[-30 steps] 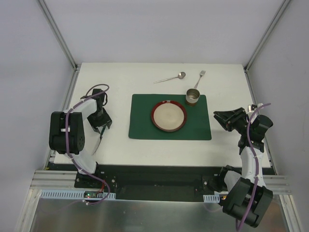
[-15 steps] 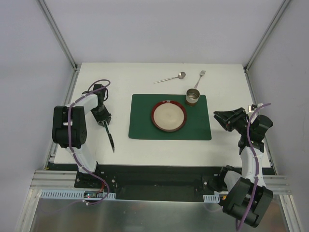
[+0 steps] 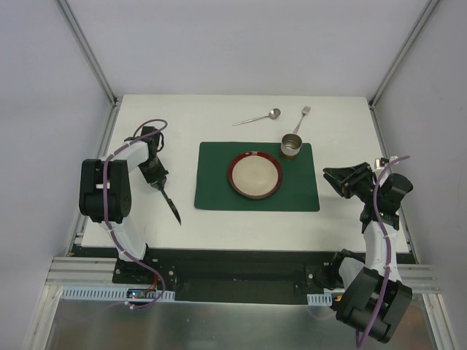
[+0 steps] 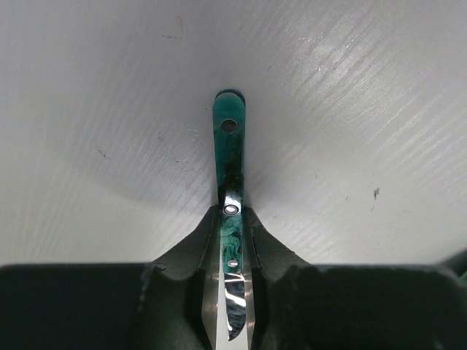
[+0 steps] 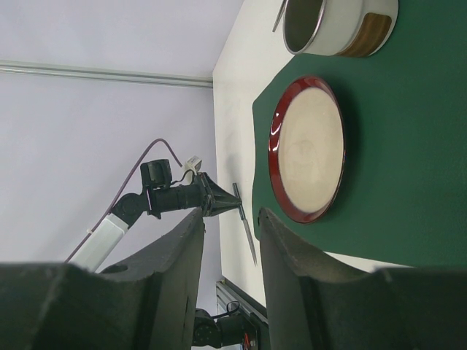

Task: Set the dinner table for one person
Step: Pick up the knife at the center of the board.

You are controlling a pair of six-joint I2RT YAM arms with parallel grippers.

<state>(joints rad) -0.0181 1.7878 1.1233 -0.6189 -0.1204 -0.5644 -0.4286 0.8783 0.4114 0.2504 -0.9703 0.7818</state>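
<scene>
- White dinner table (image 3: 182,124) sits inside the frame rails, with a green placemat (image 3: 219,193) in the middle.
- Right gripper (image 3: 330,177) hangs off the mat's right side, jaws apart and empty.
- Left gripper (image 3: 156,181) just clamped onto the knife (image 3: 170,205) and swung it toward the mat. Placing it is next, I'd guess.

Plain pale grey walls (image 3: 233,44) close in the back and both sides, with slim aluminium posts (image 3: 89,51) slanting up from the two far corners. The white dinner table (image 3: 182,117) fills the middle under soft, even light, and the shadows are faint. Along its near edge lies a black strip (image 3: 233,266), then a brushed metal sheet (image 3: 233,324).
</scene>
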